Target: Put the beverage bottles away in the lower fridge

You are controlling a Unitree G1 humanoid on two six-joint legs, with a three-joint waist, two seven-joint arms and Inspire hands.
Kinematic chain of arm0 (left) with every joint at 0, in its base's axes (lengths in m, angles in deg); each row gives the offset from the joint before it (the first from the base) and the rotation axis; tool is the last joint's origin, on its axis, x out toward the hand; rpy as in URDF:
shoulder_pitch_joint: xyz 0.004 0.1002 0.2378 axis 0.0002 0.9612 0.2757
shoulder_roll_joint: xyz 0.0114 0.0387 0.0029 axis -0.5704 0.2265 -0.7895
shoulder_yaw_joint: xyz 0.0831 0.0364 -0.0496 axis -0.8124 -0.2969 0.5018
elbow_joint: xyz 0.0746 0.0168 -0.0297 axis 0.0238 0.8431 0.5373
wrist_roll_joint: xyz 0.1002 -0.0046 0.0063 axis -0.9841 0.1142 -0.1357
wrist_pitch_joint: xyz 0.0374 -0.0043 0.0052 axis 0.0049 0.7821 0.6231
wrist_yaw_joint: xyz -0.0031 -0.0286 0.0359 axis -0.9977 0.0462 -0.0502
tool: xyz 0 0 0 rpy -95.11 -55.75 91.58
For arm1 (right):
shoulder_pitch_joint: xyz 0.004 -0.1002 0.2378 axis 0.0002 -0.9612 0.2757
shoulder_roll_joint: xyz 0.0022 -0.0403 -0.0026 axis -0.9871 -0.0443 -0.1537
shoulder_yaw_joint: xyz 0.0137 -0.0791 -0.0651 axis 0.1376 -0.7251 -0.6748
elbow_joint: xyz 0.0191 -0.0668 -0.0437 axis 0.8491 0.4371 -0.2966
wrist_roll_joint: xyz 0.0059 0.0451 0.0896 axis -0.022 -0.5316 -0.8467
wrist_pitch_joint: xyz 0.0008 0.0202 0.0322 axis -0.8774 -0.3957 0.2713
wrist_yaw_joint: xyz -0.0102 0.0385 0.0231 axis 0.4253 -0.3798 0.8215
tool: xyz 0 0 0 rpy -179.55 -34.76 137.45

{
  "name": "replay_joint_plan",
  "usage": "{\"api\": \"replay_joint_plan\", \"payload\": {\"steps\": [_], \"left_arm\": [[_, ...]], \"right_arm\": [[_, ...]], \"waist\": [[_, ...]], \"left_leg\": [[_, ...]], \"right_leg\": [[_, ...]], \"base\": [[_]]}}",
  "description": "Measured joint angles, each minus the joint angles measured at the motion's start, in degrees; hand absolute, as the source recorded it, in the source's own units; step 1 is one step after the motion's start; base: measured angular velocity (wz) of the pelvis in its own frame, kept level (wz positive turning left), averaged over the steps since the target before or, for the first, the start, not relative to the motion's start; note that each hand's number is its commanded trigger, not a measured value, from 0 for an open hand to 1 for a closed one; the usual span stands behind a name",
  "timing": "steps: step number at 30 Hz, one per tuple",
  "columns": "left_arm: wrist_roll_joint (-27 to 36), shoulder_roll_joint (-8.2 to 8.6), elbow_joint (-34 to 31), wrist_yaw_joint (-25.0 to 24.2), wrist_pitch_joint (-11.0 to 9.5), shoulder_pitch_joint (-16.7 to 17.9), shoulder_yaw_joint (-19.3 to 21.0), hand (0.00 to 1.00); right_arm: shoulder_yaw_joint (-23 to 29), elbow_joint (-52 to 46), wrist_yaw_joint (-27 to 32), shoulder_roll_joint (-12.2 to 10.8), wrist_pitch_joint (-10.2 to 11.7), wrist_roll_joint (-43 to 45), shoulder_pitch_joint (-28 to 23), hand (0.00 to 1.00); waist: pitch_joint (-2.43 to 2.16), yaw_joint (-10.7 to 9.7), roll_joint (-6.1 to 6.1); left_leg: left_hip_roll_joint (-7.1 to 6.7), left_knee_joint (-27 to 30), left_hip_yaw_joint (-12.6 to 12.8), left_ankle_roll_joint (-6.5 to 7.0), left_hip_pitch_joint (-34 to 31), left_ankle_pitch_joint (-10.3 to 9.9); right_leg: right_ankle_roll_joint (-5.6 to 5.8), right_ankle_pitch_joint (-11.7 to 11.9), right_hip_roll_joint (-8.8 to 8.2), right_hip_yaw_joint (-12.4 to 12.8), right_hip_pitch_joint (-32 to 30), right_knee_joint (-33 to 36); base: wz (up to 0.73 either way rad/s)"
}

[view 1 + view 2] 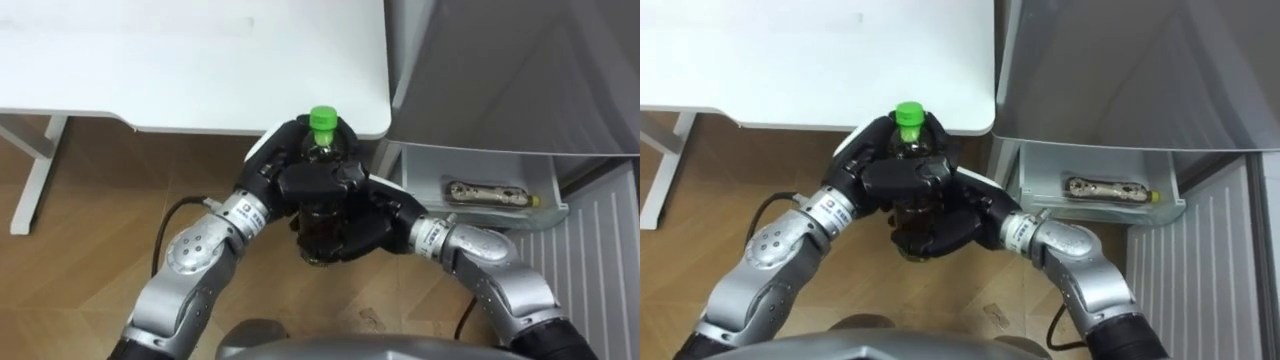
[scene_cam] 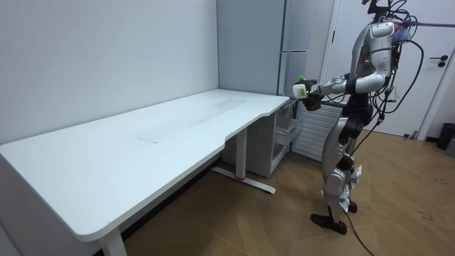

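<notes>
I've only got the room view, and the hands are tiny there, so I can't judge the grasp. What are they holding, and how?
Observer: Both hands are wrapped round one upright bottle. The left hand curls round its upper part and the right hand round its lower part.
Operator: What's in the bottle?
Observer: A dark drink, under a green cap.
Operator: Is the fridge bin free?
Observer: No, the white bin holds what looks like a small bottle lying on its side.
</notes>
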Motion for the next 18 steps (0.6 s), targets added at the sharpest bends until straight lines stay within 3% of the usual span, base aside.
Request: {"api": "replay_joint_plan", "payload": {"steps": [7,8,9,10,11,18], "left_arm": [[1.06,0.2,0.0,-2.76,-0.02,0.0,0.41,1.0],[1.05,0.18,0.0,-3.35,-0.02,0.0,0.43,0.91],[1.05,0.19,0.0,-3.44,-0.02,0.0,0.43,0.64],[1.23,0.23,0.0,-3.48,0.0,0.01,0.44,0.18],[1.84,0.27,0.0,-3.5,0.0,0.01,0.52,0.0],[3.05,1.18,-0.01,-3.67,-0.5,-0.02,0.95,0.0]], "right_arm": [[-0.22,0.0,-0.05,-0.24,0.07,-0.28,0.0,1.0],[-0.39,0.0,-0.05,-0.23,0.07,-0.28,0.0,1.0],[-0.43,0.0,-0.05,-0.23,0.07,-0.28,0.0,1.0],[-0.45,-0.01,-0.11,-0.24,0.16,-0.28,0.0,1.0],[-0.46,0.0,-0.19,-0.23,0.69,-0.29,0.0,1.0],[-0.46,0.02,-0.52,-0.34,0.94,-2.57,-0.04,1.0]], "waist": [[0.16,0.09,-0.35],[0.16,0.09,-0.34],[0.16,0.08,-0.34],[0.15,0.06,-0.33],[0.16,0.05,-0.32],[0.09,0.07,-0.01]], "left_leg": [[-0.01,0.06,-0.02,0.0,-0.23,-0.01],[-0.01,0.08,-0.05,0.0,-0.32,-0.01],[-0.01,0.1,-0.07,0.0,-0.38,-0.01],[-0.01,0.11,-0.08,0.0,-0.42,-0.01],[-0.01,0.11,-0.08,0.0,-0.46,-0.01],[-0.02,0.19,-0.1,0.0,-0.87,-0.01]], "right_leg": [[-0.01,0.01,0.01,-0.07,-0.12,-0.05],[-0.01,0.01,0.01,-0.11,-0.19,-0.06],[-0.01,0.01,0.02,-0.14,-0.21,-0.07],[-0.01,0.01,0.02,-0.15,-0.24,-0.08],[-0.01,0.01,0.02,-0.15,-0.27,-0.09],[-0.03,0.02,0.04,-0.03,-0.69,-0.08]], "base": [[0.0],[0.0],[0.0],[0.0],[0.0],[0.0]]}}
